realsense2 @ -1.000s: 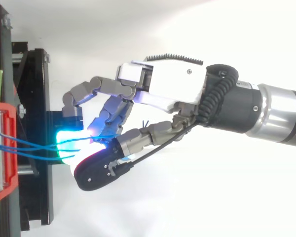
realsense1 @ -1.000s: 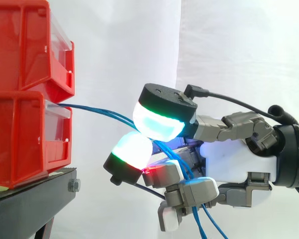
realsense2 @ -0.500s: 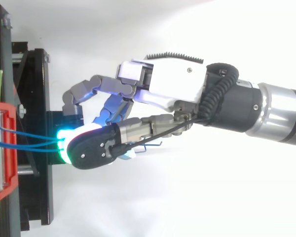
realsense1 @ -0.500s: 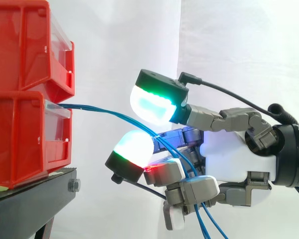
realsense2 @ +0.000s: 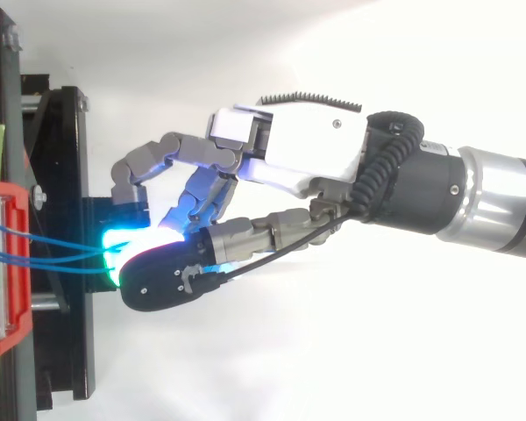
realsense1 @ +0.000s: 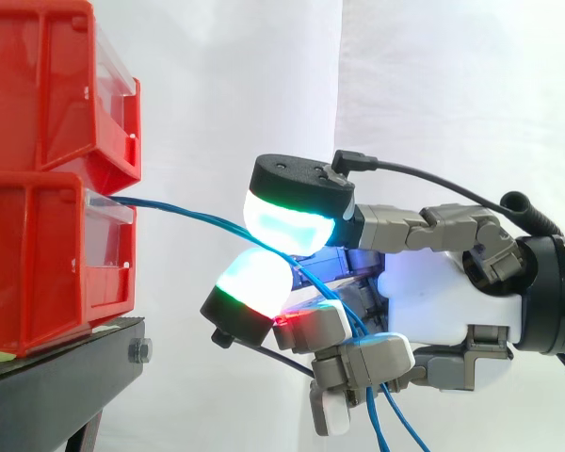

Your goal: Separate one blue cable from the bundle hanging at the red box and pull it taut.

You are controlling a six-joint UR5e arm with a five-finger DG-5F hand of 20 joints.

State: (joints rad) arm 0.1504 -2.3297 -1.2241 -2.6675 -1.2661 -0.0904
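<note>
Cables first: the thin blue cables [realsense1: 169, 206] leave the front of the lower red plastic bin [realsense1: 38, 264], run to the right in a shallow downward arc, and pass between two glowing fingertip pads of the robot's grey-and-white hand [realsense1: 443, 301]. Half a second ago the upper, black-backed pad [realsense1: 287, 218] stood lifted clear of the lower pad [realsense1: 254, 280], with an open gap around the strands. Now it has dropped back down, and the two pads sit just beside each other with the cables running through the narrow space between. Seen from above, the same black-backed pad has shifted slightly toward the view's lower edge. A second ago the top view showed three strands fanned apart near the pads; now three strands still show, running from the bin to the pads.

The strands bend gently from bin to hand rather than running straight. Past the pads they thread down through the curled fingers and hang loose below the hand. The hand is closed about the blue cables, its fingers bent round them. Whether the two pads squeeze a single strand or the whole bunch is hard to tell, since the pads hide the contact.

The lower bin sits under a second red bin [realsense1: 47, 85], both on a black metal stand [realsense1: 56, 377], before a white curtain [realsense1: 433, 94]
</note>
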